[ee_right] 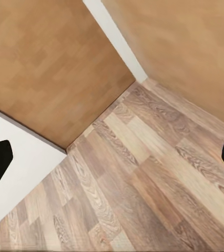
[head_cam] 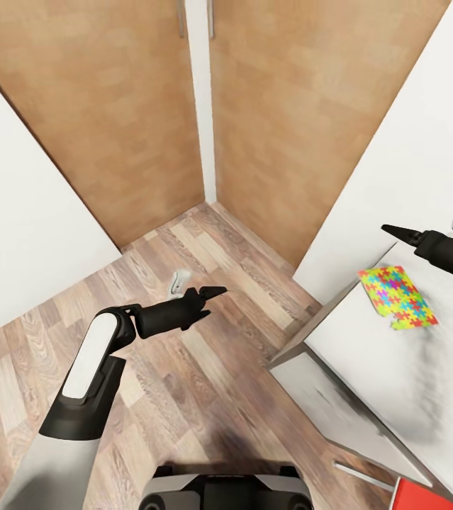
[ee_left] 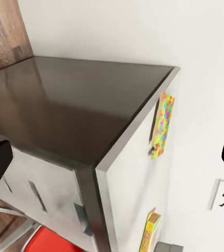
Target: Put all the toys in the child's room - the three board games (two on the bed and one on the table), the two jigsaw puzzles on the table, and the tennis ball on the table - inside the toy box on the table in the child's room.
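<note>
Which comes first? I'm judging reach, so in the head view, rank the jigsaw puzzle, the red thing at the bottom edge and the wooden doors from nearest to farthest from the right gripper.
From the right gripper:
1. jigsaw puzzle, just below it on the table.
2. red thing, at the bottom right corner.
3. wooden doors, across the room at top left.

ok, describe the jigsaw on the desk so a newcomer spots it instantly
Start at the light grey table on the head view's right. On its top, near the far edge, lies the jigsaw puzzle: a thin flat sheet of interlocking yellow, pink, green, blue and orange pieces, the one multicoloured patch on the pale surface.
</note>
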Robot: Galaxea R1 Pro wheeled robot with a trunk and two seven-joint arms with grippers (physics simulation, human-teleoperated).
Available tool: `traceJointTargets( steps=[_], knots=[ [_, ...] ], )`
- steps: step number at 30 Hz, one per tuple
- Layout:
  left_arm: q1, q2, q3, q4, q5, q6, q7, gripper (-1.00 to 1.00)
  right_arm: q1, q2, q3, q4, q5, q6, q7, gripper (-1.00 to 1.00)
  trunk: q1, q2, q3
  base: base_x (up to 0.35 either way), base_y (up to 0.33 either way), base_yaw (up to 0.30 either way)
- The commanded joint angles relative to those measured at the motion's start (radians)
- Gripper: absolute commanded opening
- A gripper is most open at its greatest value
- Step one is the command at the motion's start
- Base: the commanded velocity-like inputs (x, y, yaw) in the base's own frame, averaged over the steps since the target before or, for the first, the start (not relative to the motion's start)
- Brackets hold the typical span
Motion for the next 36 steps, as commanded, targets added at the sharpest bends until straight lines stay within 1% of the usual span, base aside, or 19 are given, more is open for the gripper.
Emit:
traceJointTargets(
  steps=[1, 11, 19, 22, 36],
  knots=[
    [-0.001, -0.001, 0.000, 0.000, 0.009, 0.002, 0.011, 1.00, -0.001, 0.001, -0.001, 0.000, 0.009, 0.004, 0.010, 1.00, 0.001, -0.002, 0.000, 0.000, 0.000, 0.228],
    [-0.001, 0.000, 0.000, 0.002, 0.002, 0.002, 0.012, 1.00, -0.002, 0.001, -0.001, 0.000, 0.009, 0.004, 0.010, 1.00, 0.001, -0.002, 0.011, 0.000, 0.000, 0.228],
    [-0.001, -0.002, 0.000, 0.003, -0.036, 0.002, 0.014, 1.00, -0.005, 0.003, 0.000, 0.000, 0.009, 0.004, 0.011, 1.00, 0.001, -0.002, 0.019, 0.000, 0.000, 0.227],
    [-0.001, -0.002, 0.000, 0.004, -0.045, 0.002, 0.014, 1.00, -0.005, 0.005, 0.000, 0.000, 0.009, 0.004, 0.011, 1.00, 0.001, -0.002, 0.023, 0.000, 0.000, 0.227],
    [-0.001, -0.002, 0.000, 0.007, -0.059, 0.001, 0.014, 1.00, -0.006, 0.008, 0.001, 0.000, 0.009, 0.004, 0.011, 1.00, 0.001, -0.002, 0.038, 0.000, 0.000, 0.227]
  ],
)
